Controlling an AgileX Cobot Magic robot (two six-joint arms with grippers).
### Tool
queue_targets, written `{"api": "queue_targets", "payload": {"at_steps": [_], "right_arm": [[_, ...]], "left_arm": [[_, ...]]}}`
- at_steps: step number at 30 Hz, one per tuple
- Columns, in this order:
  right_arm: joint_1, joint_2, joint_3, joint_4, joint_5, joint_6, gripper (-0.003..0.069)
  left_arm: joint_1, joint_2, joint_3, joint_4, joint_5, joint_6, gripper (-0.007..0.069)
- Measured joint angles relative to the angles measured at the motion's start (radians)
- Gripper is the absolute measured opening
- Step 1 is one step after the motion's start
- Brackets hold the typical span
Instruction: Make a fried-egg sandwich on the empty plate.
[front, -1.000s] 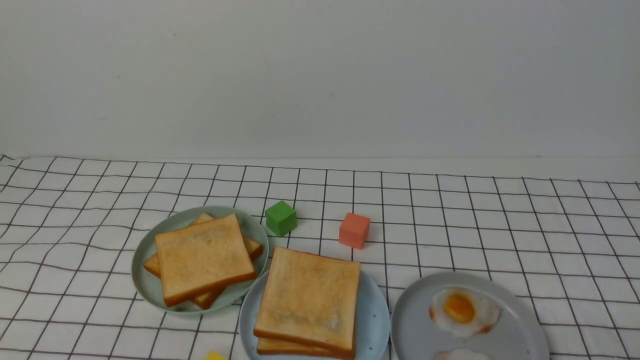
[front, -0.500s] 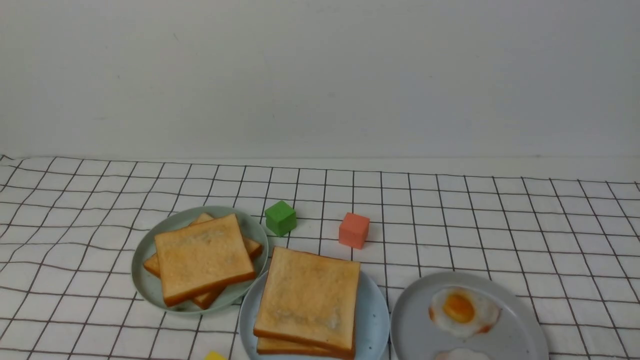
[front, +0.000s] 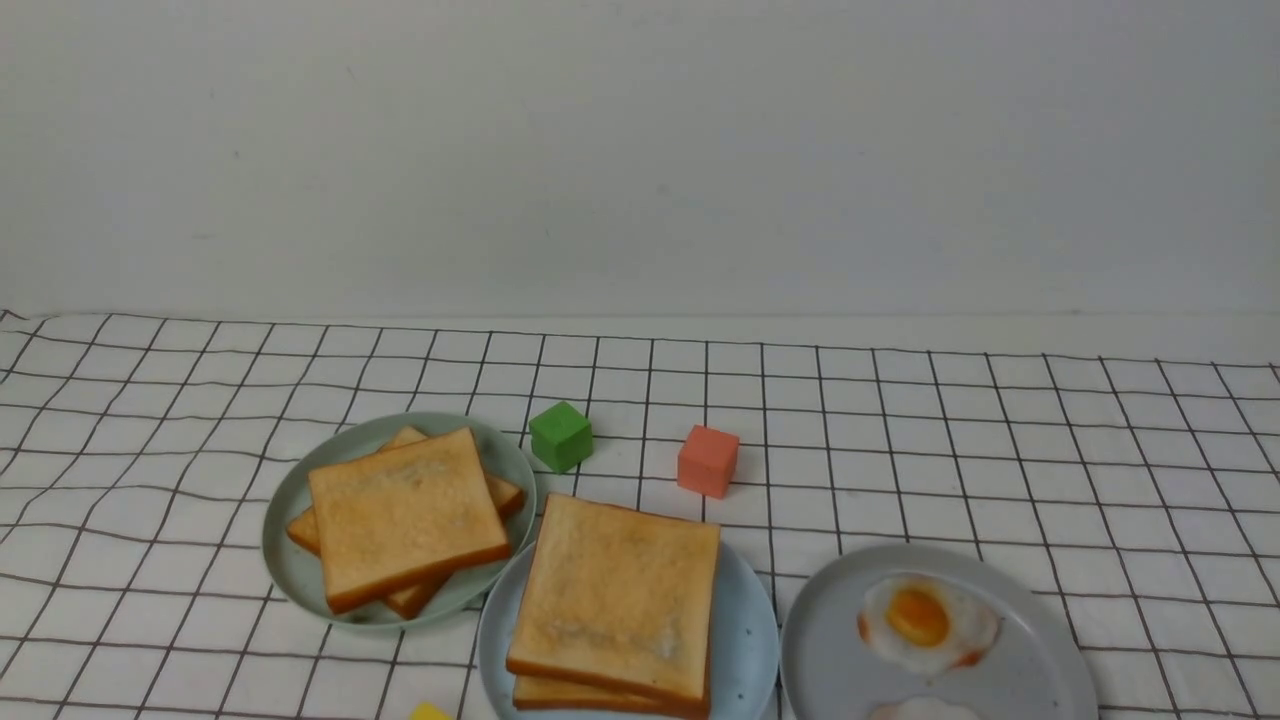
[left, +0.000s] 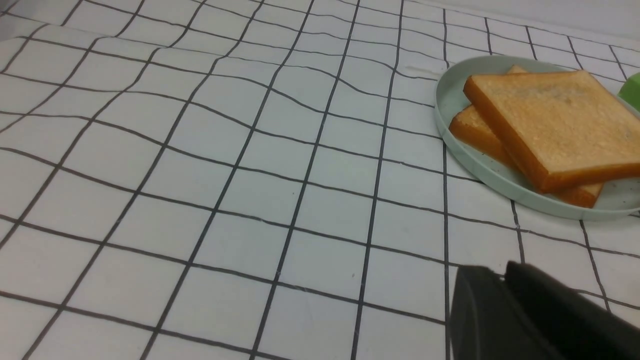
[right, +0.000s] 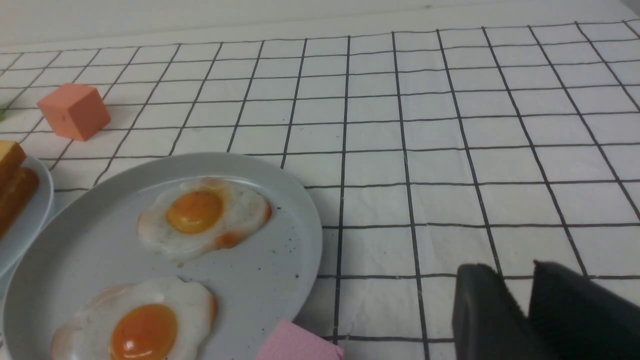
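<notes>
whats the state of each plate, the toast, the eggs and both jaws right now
green plate: holds two crossed toast slices
blue plate: holds two stacked toast slices, top one slightly offset
grey plate: holds two eggs
eggs: apart, yolks whole
left jaws: nothing seen held, opening hard to tell
right jaws: nothing seen held, slightly open

My front view shows neither arm. In the left wrist view I see my left gripper (left: 500, 272), its dark fingers close together at the tips. In the right wrist view, my right gripper (right: 510, 272) has a narrow gap between its fingertips.
</notes>
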Motion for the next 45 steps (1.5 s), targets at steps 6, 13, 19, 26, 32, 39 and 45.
{"api": "queue_targets", "payload": {"at_steps": [6,13,19,26,32,39,45], "right_arm": [[0.000,0.000,0.000,0.000,0.000,0.000,0.0181],[0.000,0.000,0.000,0.000,0.000,0.000,0.0194],[0.000,0.000,0.000,0.000,0.000,0.000,0.0203],[0.000,0.000,0.000,0.000,0.000,0.000,0.0213],[0.000,0.000,0.000,0.001,0.000,0.000,0.0223],[0.000,0.000,0.000,0.001,0.000,-0.003,0.0227],[0.000,0.000,0.000,0.002,0.000,-0.004,0.0227]], "left_arm": [[0.000,0.000,0.000,0.000,0.000,0.000,0.0083],[0.000,0.000,0.000,0.000,0.000,0.000,0.0088],[0.000,0.000,0.000,0.000,0.000,0.000,0.0092],[0.000,0.000,0.000,0.000,0.000,0.000,0.0097],[0.000,0.000,0.000,0.000,0.000,0.000,0.0102],[0.000,0.000,0.000,0.000,0.000,0.000,0.0111],[0.000,0.000,0.000,0.000,0.000,0.000,0.0116]]}}
